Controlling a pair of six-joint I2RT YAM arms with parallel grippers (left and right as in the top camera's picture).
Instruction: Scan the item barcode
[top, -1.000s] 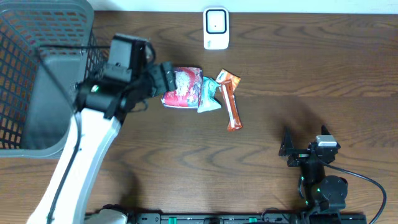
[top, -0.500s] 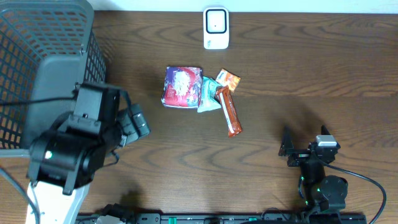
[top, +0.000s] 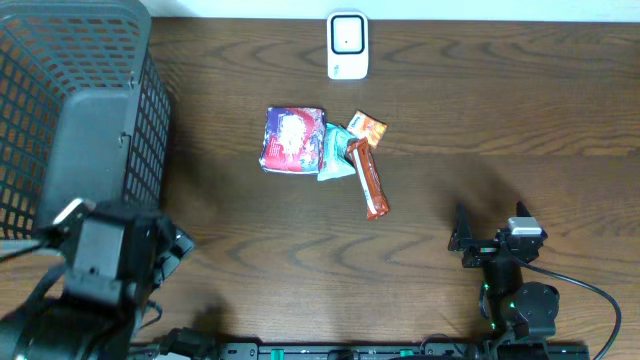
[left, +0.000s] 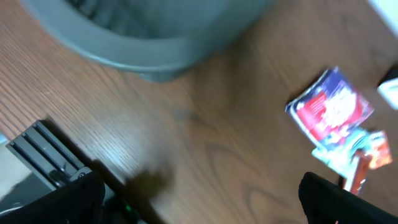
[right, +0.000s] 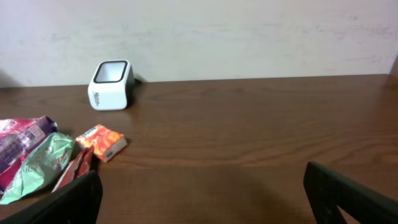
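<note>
Overhead only: most of the grey basket (top: 60, 110) at the far left of the wooden table (top: 480, 110), with both arms along the near edge.
Left wrist only: blurred close look at the basket's rim, plus a black rail (left: 43, 158) at the table edge.
Right wrist only: white scanner (right: 112, 76) seen side-on before a pale wall (right: 249, 31), dark window on top.
Count: four snack packets, one scanner, one basket, two arms.
Packets: red-and-purple pouch (top: 292, 138), teal pouch (top: 335, 155), small orange packet (top: 368, 127) and brown bar (top: 368, 182), clustered mid-table, touching or overlapping, on the near side of the scanner and well apart from both grippers.
Left arm: raised at the near left corner, just beside the basket, wrist camera angled toward the packets.
Left gripper (left: 199, 186): fingers spread wide at the lower corners of its own view, nothing between them.
Right arm: folded at the near right edge, pointing toward the far side.
Right gripper (right: 202, 186): fingers spread wide, empty.
</note>
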